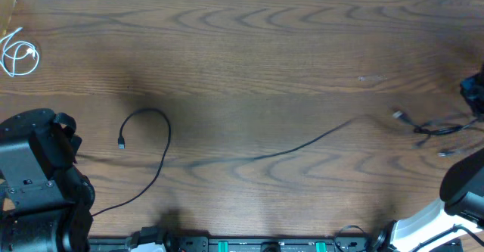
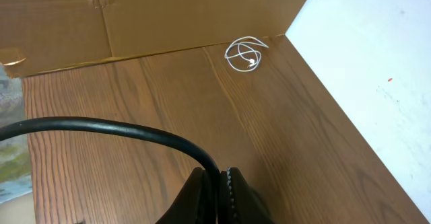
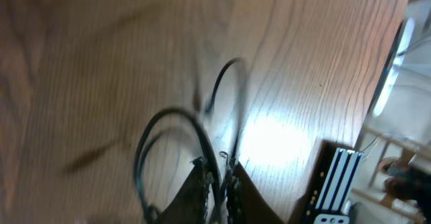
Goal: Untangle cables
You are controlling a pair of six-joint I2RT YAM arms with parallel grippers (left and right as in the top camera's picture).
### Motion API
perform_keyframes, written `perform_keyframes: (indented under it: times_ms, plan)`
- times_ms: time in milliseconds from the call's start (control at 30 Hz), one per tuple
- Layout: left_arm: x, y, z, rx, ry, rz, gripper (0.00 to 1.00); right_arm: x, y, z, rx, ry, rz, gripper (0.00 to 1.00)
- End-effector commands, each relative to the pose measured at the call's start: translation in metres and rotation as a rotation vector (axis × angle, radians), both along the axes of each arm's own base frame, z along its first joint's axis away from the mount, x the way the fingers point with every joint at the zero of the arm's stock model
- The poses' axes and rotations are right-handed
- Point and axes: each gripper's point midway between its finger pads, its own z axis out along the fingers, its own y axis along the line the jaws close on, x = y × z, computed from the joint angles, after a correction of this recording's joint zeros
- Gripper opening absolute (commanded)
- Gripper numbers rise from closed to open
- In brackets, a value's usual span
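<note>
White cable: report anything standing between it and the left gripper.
Nothing lies on the table between them: bare wood runs from the left gripper to the white cable, coiled in the corner by the cardboard wall. The gripper itself looks shut on a black cable that arcs off sideways.

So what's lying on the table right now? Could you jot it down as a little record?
white cable: small coil, far left corner, apart from the others
looped black cable: hook shape, left of centre
long black cable: stretched across to a small tangle at the right
left fingers: closed on a black cable; which one is unclear
right fingers: blurred view, black loops beside them, grip unclear
</note>
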Motion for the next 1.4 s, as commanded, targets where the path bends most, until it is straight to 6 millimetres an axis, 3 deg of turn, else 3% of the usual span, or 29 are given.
perform_keyframes:
  times_ms: [0, 67, 200, 333, 433, 600, 800, 1000, 1133, 1300, 1367]
  plan:
    - [-0.004, 0.004, 0.003, 0.013, -0.005, 0.032, 0.07, -0.002, 0.003, -0.009, 0.119, -0.054, -0.037, 0.06]
    - [-0.002, 0.002, 0.002, 0.002, -0.006, 0.018, 0.08, 0.01, 0.012, -0.012, 0.216, -0.099, 0.072, 0.07]
    - [0.002, -0.003, -0.001, -0.024, -0.007, -0.018, 0.08, 0.031, 0.037, -0.014, 0.363, -0.178, 0.249, 0.21]
    - [0.006, -0.008, -0.003, -0.039, -0.001, -0.054, 0.08, 0.045, 0.067, -0.013, 0.468, -0.215, 0.422, 0.46]
    - [0.008, -0.011, -0.005, -0.053, -0.003, -0.071, 0.08, 0.05, 0.094, -0.011, 0.536, -0.215, 0.55, 0.7]
    - [0.027, -0.033, -0.014, -0.121, 0.022, -0.227, 0.08, 0.057, 0.154, -0.01, 0.641, -0.192, 0.81, 0.86]
    - [0.057, -0.061, -0.03, -0.166, 0.113, -0.458, 0.08, 0.051, 0.229, -0.02, 0.693, -0.083, 1.053, 0.99]
    - [0.073, -0.071, -0.049, -0.212, 0.199, -0.544, 0.08, 0.037, 0.289, -0.041, 0.717, 0.0, 1.125, 0.99]
    - [0.077, -0.071, -0.055, -0.223, 0.222, -0.542, 0.08, 0.021, 0.312, -0.051, 0.706, 0.071, 1.092, 0.99]
    - [0.077, -0.07, -0.056, -0.22, 0.23, -0.546, 0.08, 0.004, 0.337, -0.05, 0.711, 0.127, 1.126, 0.99]
    - [0.077, -0.07, -0.056, -0.22, 0.23, -0.546, 0.08, -0.001, 0.337, -0.051, 0.666, 0.164, 1.133, 0.99]
